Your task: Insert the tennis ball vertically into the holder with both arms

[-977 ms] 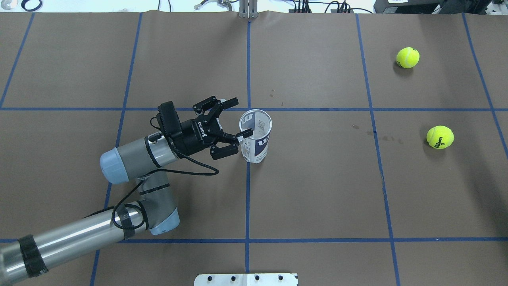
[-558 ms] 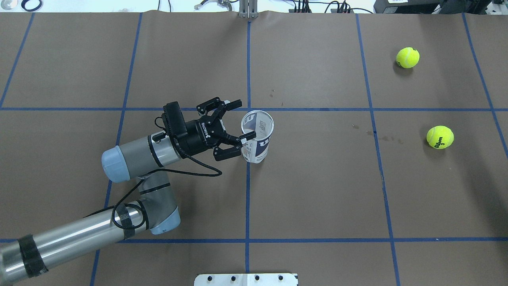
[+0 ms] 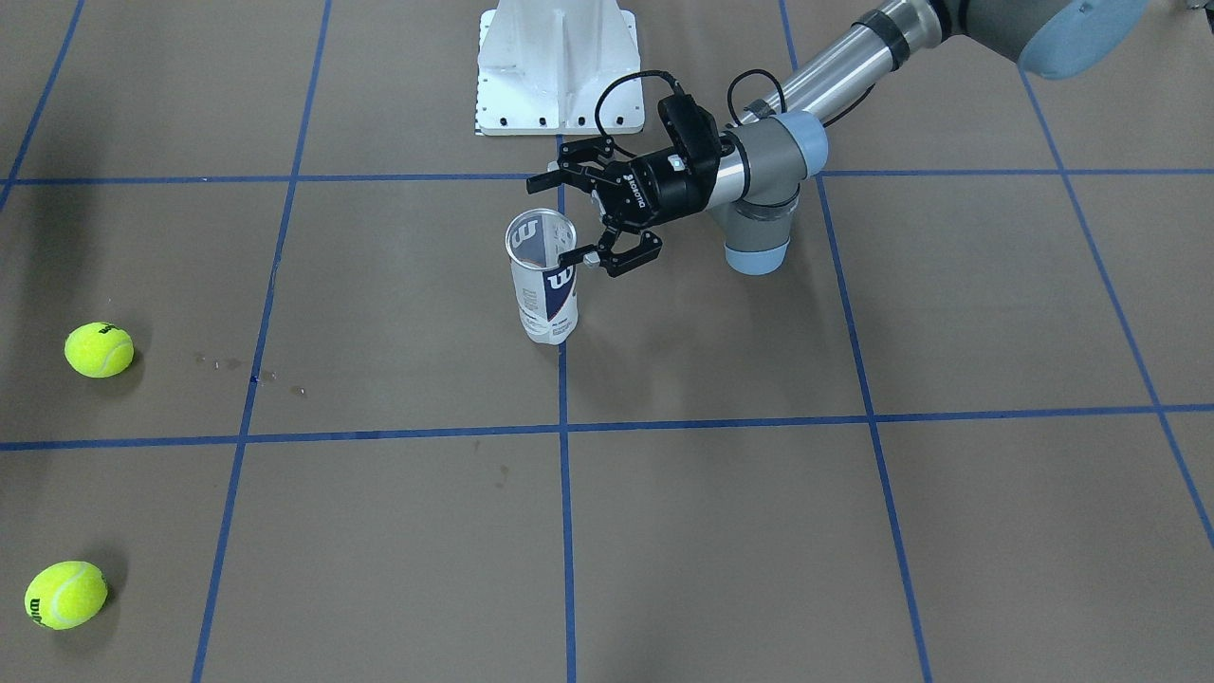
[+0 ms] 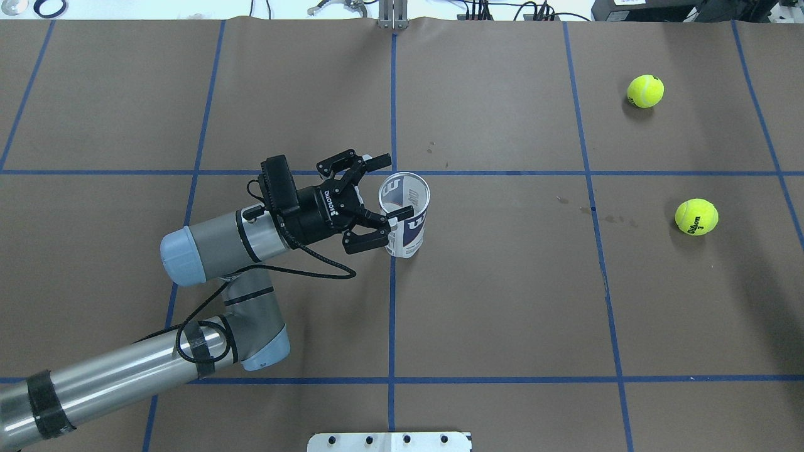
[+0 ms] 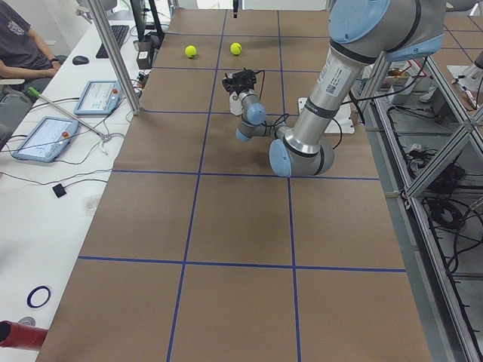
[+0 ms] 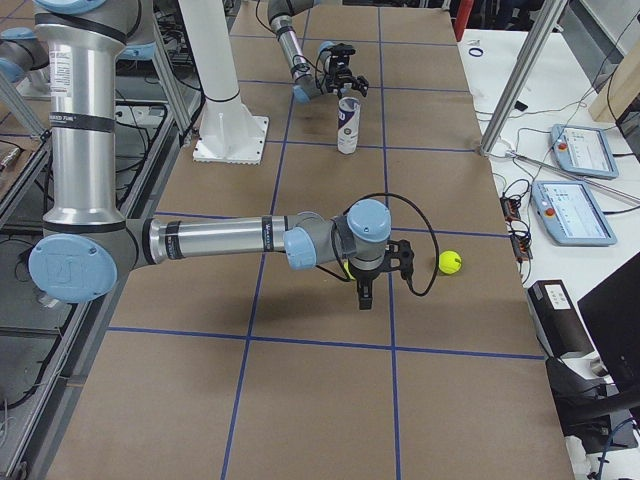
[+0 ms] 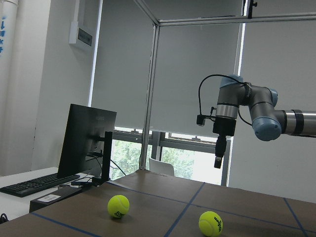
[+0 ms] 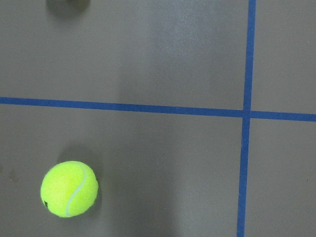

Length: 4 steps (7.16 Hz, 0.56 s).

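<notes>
The holder (image 4: 409, 227) is a clear can with a white and navy label. It stands upright and open-topped near the table's middle, also in the front view (image 3: 545, 296). My left gripper (image 4: 396, 185) is open at the can's upper left side, one fingertip (image 4: 405, 211) at the rim and the other beyond it. Two yellow tennis balls (image 4: 645, 91) (image 4: 696, 216) lie at the far right. My right gripper (image 6: 364, 298) hangs pointing down over the table close to one ball. I cannot tell whether it is open or shut. The right wrist view shows one ball (image 8: 69, 188) and no fingers.
The white robot base (image 3: 558, 64) stands at the table's near edge. Blue tape lines (image 4: 392, 301) divide the brown table cover. Monitors, tablets and an operator (image 5: 23, 45) are beside the table's far side.
My left gripper has moved a little right and forward, bringing its open fingers closer around the holder's rim. The holder and the balls have stayed put.
</notes>
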Motion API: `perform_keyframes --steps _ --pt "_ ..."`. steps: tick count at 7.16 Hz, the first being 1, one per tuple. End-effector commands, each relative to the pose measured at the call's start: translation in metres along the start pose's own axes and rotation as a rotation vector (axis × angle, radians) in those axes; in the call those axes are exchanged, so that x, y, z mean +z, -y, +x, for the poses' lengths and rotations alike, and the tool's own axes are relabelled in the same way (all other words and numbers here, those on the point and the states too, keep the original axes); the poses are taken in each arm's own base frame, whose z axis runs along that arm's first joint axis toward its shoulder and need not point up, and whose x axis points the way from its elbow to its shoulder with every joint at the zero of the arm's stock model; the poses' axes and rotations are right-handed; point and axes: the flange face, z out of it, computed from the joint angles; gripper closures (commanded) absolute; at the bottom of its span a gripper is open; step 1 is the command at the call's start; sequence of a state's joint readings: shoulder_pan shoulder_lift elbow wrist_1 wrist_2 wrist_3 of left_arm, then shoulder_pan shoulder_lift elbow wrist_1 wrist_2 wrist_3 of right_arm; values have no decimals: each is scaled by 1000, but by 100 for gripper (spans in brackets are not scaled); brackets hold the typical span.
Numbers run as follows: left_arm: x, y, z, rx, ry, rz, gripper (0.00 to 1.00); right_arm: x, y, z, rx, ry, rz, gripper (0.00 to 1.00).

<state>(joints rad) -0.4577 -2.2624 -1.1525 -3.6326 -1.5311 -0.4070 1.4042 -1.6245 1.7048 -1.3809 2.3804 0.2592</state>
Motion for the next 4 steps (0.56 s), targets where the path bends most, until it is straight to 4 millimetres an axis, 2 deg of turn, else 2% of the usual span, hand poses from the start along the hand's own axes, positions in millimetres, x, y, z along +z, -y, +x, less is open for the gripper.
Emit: perform_keyframes --steps 1,3,4 --pt "-7 -8 0 2 5 -22 0 3 0 2 5 -1 -6 1" --pt "-8 -11 -1 6 8 -27 0 3 0 0 -2 1 -5 1" --pt "-7 -10 -1 6 8 -27 0 12 0 -10 -39 4 -8 1"
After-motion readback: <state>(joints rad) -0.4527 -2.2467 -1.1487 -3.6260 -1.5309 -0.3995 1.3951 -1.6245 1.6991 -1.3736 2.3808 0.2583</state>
